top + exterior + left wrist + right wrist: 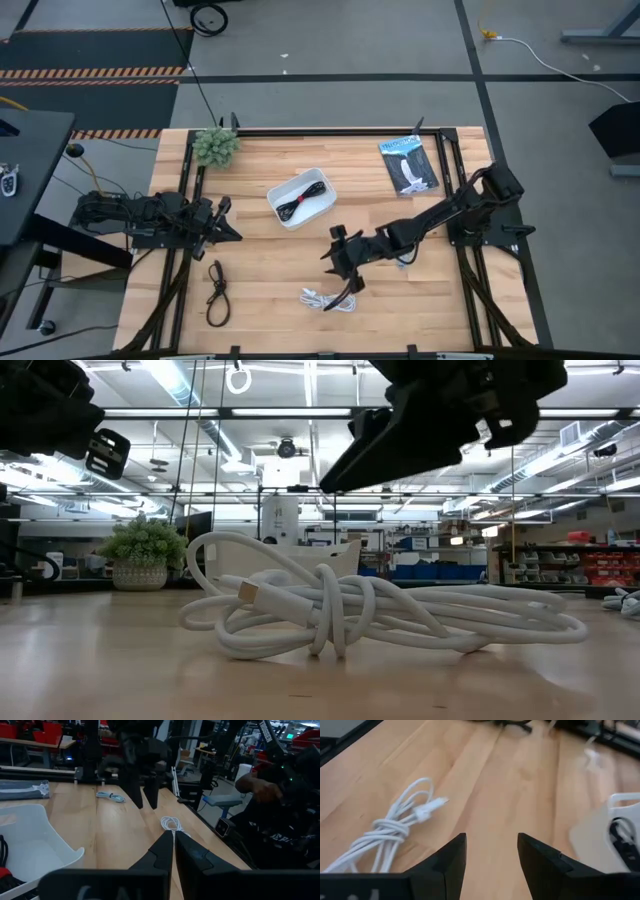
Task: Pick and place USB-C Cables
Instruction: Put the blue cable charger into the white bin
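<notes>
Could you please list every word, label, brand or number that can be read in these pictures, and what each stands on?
No text can be read.
The black-and-blue packet carries printing, too small to read.
The shelves and bins in the room behind show no legible labels.
The white cable and white tray show no markings.

Coiled white USB-C cable (pixel 385 827) cropped at frame edge; black red-tied cable (pixel 623 832) in white plastic tray (pixel 600 827) in full view.
</notes>
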`<state>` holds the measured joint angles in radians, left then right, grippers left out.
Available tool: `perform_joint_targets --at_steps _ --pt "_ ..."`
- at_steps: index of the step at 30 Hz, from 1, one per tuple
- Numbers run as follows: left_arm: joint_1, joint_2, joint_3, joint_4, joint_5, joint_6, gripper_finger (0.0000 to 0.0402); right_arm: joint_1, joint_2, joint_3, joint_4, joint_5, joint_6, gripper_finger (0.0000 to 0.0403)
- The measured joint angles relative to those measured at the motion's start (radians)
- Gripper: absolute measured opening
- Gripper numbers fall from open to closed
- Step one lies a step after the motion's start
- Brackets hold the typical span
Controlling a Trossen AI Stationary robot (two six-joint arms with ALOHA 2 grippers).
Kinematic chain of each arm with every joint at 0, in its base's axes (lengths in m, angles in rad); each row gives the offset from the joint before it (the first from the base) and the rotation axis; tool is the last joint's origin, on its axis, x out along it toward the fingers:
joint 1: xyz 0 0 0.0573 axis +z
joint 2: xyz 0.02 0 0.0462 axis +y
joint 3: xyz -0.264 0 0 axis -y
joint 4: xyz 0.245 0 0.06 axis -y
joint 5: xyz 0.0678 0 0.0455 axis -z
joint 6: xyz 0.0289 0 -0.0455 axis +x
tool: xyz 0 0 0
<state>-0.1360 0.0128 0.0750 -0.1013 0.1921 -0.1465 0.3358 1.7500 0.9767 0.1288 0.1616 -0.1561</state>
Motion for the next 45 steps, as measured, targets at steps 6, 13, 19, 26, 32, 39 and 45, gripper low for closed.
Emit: perform_joint_targets --at_steps 6,13,19,26,32,39,45 --pt "0.000 0.000 0.000 0.000 0.000 0.000 0.0025 0.008 0.016 0.067 -0.094 -0.003 0.068 0.0184" --pt "0.000 0.000 0.000 0.000 0.000 0.000 0.0025 0.037 0.011 0.223 -0.457 0.004 0.095 0.0184" --pt "0.000 0.000 0.000 0.000 0.000 0.000 0.0025 0.061 0.011 0.302 -0.835 0.010 0.128 0.0184" --pt "0.000 0.000 0.000 0.000 0.000 0.000 0.0025 0.063 0.010 0.303 -1.267 0.004 0.184 0.0184" --pt "0.000 0.000 0.000 0.000 0.000 0.000 0.0025 0.071 -0.002 0.274 -1.440 -0.030 0.197 0.0184" --pt "0.000 0.000 0.000 0.000 0.000 0.000 0.0025 0.098 -0.119 0.120 -1.362 -0.079 0.178 0.0183" --pt "0.000 0.000 0.000 0.000 0.000 0.000 0.0025 0.112 -0.198 -0.031 -1.269 -0.075 0.090 0.0183"
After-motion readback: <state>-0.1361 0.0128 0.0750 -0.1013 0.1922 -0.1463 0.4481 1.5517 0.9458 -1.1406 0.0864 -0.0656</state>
